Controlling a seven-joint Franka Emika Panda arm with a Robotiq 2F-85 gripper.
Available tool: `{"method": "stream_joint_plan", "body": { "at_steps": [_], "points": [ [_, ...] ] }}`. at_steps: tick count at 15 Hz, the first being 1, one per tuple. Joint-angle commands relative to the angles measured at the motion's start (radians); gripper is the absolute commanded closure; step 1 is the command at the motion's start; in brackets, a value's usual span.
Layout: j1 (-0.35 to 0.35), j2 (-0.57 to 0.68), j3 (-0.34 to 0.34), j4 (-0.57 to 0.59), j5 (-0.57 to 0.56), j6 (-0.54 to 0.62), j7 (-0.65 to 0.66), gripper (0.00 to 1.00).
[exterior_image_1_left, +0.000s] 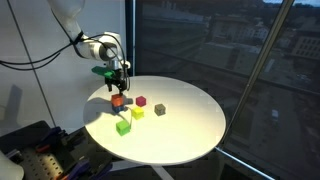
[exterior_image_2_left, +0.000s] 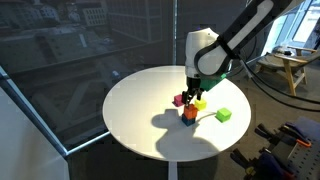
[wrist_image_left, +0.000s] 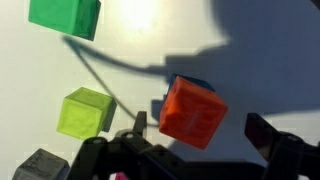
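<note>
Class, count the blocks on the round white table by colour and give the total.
orange block: 1
green block: 1
yellow block: 1
magenta block: 1
grey block: 1
blue block: 1, mostly hidden under the orange one
Total: 6

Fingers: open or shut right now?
Open. In the wrist view the fingers stand wide apart, and the orange block lies between them with a visible gap beside it.
</note>
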Motion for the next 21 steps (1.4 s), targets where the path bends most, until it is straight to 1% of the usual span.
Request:
{"method": "stream_joint_plan", "body": {
  "at_steps": [1,4,7,15,21],
  "points": [
    [-0.013,0.025,0.016,0.03,0.076,-0.029,0.024,0.0],
    [-0.029,0.031,0.03,0.032,0.167,-0.02,0.012,0.0],
    [-0.027,0.031,0.026,0.03,0.208,-0.001,0.024,0.0],
    [-0.004,0.039,-0.004,0.034,0.19,0.052,0.106,0.0],
    [0.011,0.079,-0.025,0.05,0.173,0.064,0.14,0.0]
  ]
}}
